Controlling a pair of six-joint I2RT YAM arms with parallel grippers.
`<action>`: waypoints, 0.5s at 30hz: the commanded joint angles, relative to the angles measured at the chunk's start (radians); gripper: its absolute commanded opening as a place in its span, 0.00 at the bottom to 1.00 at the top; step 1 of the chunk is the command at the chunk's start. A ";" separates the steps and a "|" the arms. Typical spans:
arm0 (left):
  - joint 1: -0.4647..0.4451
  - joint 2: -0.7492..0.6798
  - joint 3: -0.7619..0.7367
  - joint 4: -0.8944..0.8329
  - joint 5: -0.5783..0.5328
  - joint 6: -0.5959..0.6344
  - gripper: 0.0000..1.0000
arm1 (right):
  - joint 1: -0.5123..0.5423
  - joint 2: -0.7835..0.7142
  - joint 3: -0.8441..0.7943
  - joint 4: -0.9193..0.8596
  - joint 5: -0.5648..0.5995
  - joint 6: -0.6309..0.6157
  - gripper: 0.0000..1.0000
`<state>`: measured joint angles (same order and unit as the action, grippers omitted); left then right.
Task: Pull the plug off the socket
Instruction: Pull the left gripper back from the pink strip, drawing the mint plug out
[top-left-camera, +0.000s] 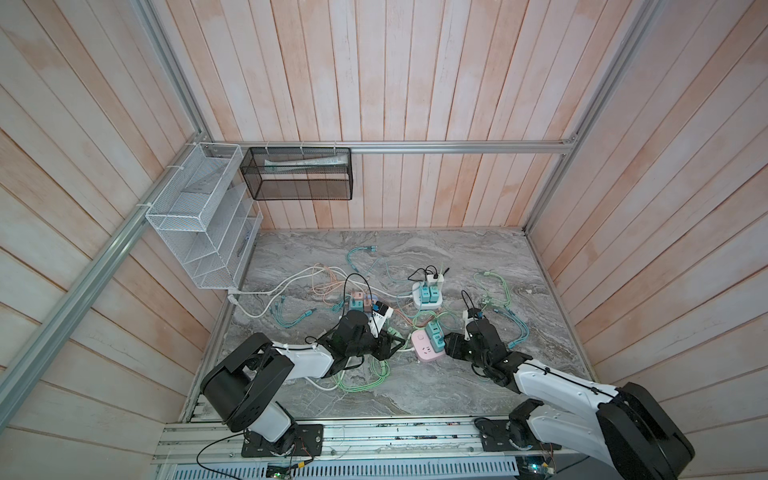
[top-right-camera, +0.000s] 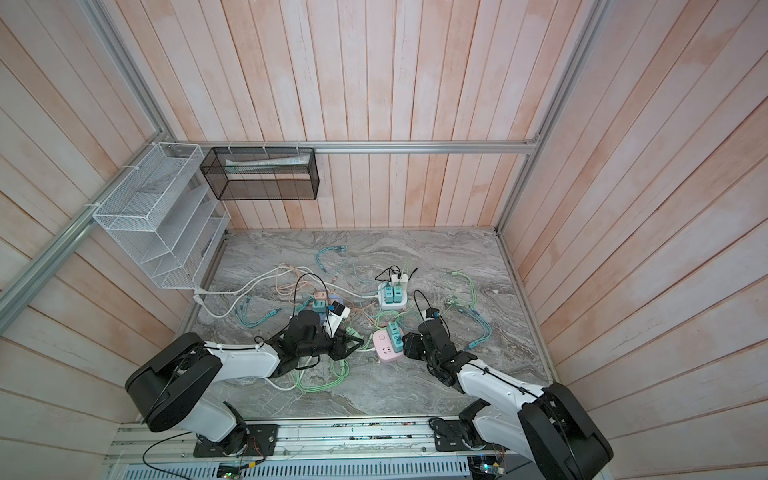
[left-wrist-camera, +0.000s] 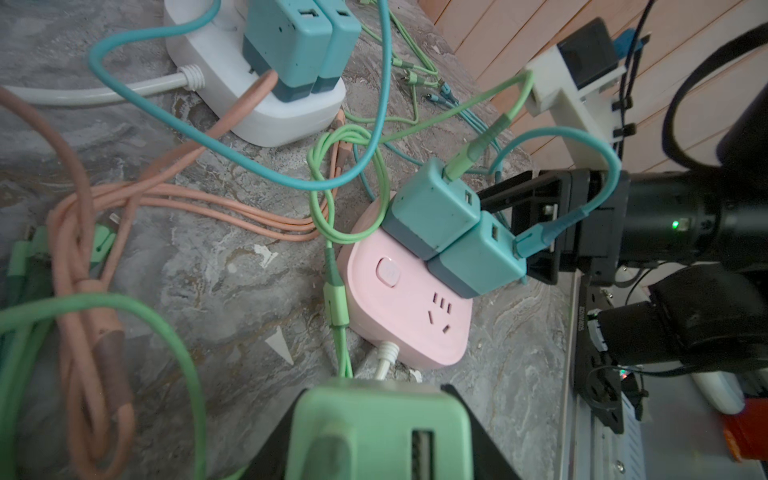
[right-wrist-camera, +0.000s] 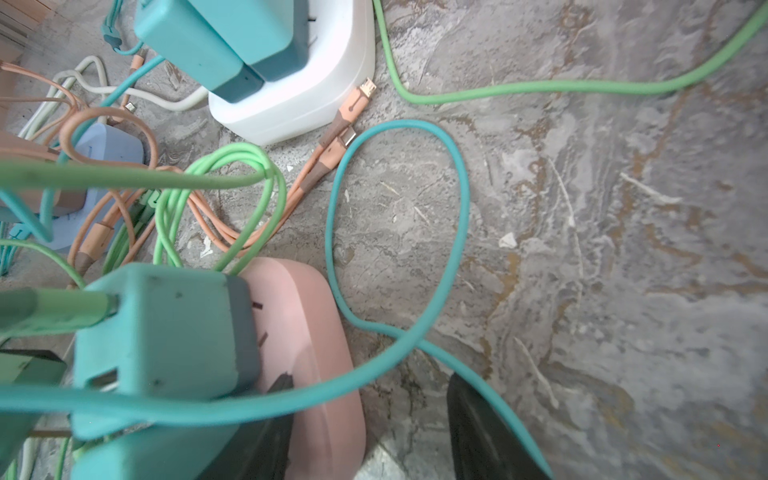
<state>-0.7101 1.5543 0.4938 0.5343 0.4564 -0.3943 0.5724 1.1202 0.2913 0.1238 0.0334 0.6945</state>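
We see the pink socket (top-left-camera: 423, 348) lying mid-counter (top-left-camera: 478, 386), well clear of the walls. Looped cables (left-wrist-camera: 249, 218) hem it behind and to the left, and bare marble lies open in front and to the right. Two teal plugs (left-wrist-camera: 432, 212) sit in it, while the green plug (left-wrist-camera: 365, 440) is off it, between the jaws of the left end effector (left-wrist-camera: 374, 411); we cannot tell whether they grip. The right end effector (right-wrist-camera: 370, 386) stands partly open, one finger (right-wrist-camera: 266, 428) against the socket, the other apart over bare counter.
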 joint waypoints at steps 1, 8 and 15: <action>0.003 0.010 -0.017 0.034 0.029 -0.015 0.61 | -0.006 0.014 0.005 -0.067 0.021 -0.020 0.57; 0.004 -0.026 -0.022 -0.016 -0.017 -0.027 0.68 | -0.005 0.007 0.008 -0.073 0.027 -0.021 0.57; 0.003 -0.121 -0.020 -0.122 -0.118 -0.021 0.70 | -0.006 -0.009 0.010 -0.090 0.036 -0.024 0.58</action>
<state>-0.7097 1.4742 0.4759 0.4690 0.4004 -0.4229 0.5713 1.1164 0.2966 0.1081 0.0376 0.6865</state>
